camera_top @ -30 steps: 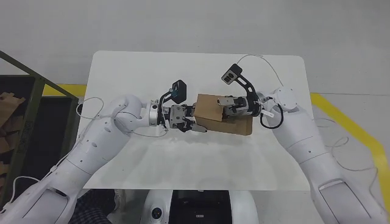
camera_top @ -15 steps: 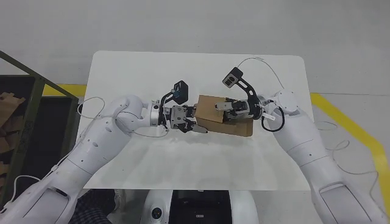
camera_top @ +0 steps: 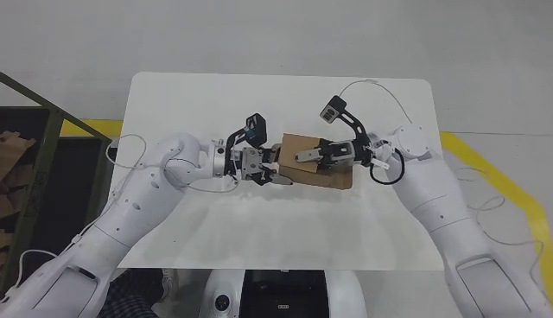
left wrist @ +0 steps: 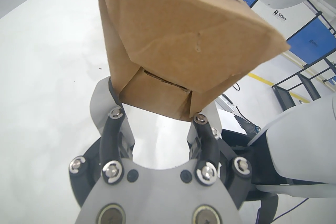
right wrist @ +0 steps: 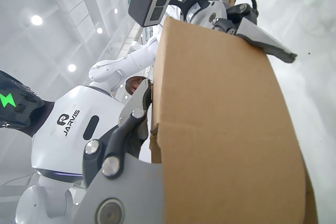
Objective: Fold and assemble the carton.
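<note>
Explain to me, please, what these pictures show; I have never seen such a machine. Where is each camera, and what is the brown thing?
This is a robot with two arms, each ending in a gripper. The top view looks down from above the arms onto a white table. The other two pictures come from a camera on each wrist. The brown thing is a cardboard carton, partly folded, between the arms. The left gripper clamps one end of it; the right gripper lies against its top side.
</note>
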### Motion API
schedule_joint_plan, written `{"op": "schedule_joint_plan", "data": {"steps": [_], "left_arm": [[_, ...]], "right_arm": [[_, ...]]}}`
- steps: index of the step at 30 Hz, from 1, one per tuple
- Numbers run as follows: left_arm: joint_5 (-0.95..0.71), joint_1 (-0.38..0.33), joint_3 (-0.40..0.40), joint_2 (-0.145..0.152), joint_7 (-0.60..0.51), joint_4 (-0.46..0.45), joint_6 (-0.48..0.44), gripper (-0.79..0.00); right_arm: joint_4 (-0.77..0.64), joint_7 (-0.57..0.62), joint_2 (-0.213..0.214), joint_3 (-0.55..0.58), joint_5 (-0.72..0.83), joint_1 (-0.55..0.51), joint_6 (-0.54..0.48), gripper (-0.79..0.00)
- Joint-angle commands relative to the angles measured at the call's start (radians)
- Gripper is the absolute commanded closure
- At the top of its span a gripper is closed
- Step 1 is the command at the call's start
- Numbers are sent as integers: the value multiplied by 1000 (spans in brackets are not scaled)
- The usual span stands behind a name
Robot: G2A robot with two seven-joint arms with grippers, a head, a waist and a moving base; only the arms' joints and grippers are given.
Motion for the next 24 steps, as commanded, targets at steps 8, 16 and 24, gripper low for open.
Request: {"op": "schedule_joint_plan", "data": {"steps": [8,16,24], "left_arm": [[90,8,-1,-7,66,8,15,-212],[119,9,0,-12,94,4,14,-215],[15,15,-13,-12,104,36,-19,-785]], "right_arm": [[-17,-14,9,17,-21,-10,18,-55],[-3,-1,0,2,42,-9,33,0],[29,16,-7,5,96,3,16,0]]}}
